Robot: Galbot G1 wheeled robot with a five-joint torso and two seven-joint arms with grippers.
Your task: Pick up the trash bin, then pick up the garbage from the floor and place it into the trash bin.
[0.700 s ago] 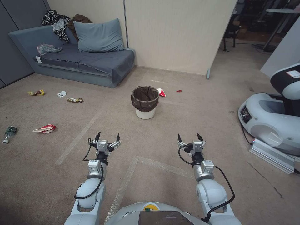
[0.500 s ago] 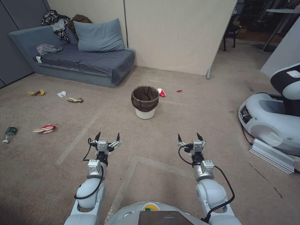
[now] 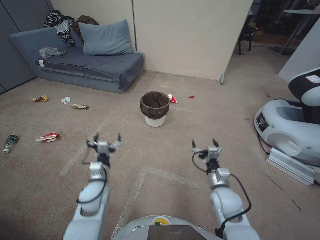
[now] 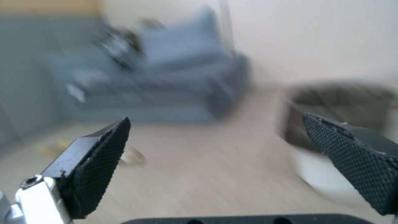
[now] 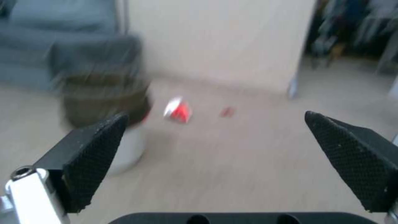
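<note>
The left gripper (image 3: 107, 137) hangs above bare carpet with its two fingers spread wide and nothing between them; in the left wrist view the dark ridged pads (image 4: 101, 168) frame a blurred look at the sofa and the floor. The right gripper (image 3: 205, 143) is just as open and just as empty, held at about the same height on the right, and its pads (image 5: 93, 161) frame the bin (image 5: 104, 99) on one side and a red-and-white crushed cup (image 5: 177, 111) further off. Both arms reach forward from the body with their open jaws aimed toward the bin, which I judge suits a first reach for it, since nothing has been picked up yet.

The bin (image 3: 154, 108) stands upright on the carpet (image 3: 186, 186), far ahead of both grippers and roughly between their lines, well apart from each. Its dark liner folds over the rim, leaving a white band near the base. The crushed cup (image 3: 172, 98) lies just beside it on the far right, with a small red scrap (image 3: 191, 97) a little further right.

The rest of the litter sits on the left: a flattened red-and-white cup (image 3: 47, 137), a bottle (image 3: 9, 142) near the left edge, two yellow wrappers (image 3: 80, 106) (image 3: 38, 98) and a tissue (image 3: 66, 100) between them.

Open floor surrounds the bin on the near side. The sofa (image 3: 86, 63) closes the far left, a partition wall (image 3: 190, 36) the far middle, and another machine's grey base (image 3: 286, 130) crowds the right.
</note>
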